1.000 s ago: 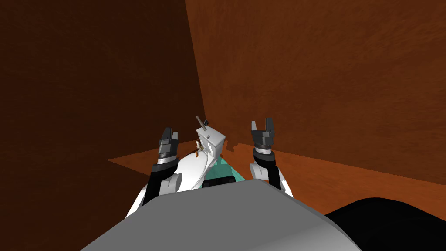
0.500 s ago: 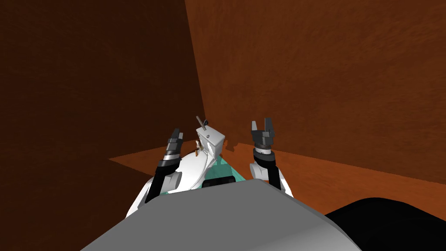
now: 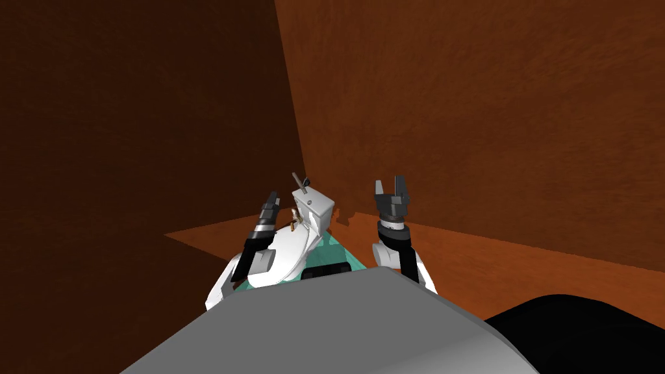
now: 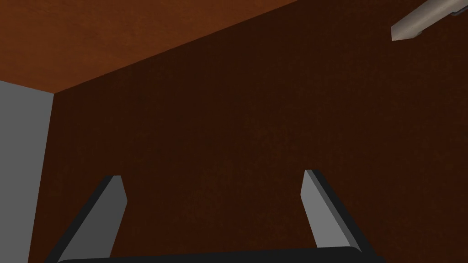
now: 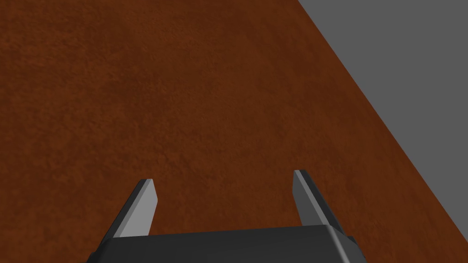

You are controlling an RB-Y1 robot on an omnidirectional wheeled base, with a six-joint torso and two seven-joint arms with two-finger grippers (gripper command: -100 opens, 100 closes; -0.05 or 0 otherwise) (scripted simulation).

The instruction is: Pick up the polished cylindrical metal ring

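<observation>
A white toilet [image 3: 292,250] with its tank [image 3: 314,209] stands in the corner of two brown walls. A tiny pale and brown item [image 3: 295,221] sits beside the tank; I cannot make out a metal ring for certain. My left gripper [image 3: 269,203] is raised just left of the tank and that item. In its wrist view the left gripper [image 4: 217,201] is open and empty, facing the dark brown wall. My right gripper [image 3: 391,188] is held up to the right of the tank. The right gripper [image 5: 224,201] is also open and empty.
A thin grey rod [image 3: 299,179] with a dark knob juts up behind the tank; a grey rod tip [image 4: 413,22] shows beyond the left fingers. A teal mat [image 3: 344,256] lies under the toilet. Orange-brown floor [image 3: 519,266] spreads to the right, ending in a black area [image 3: 584,324].
My left arm has swung slightly right, bringing its gripper a little closer to the tank. The right arm has stayed put.
</observation>
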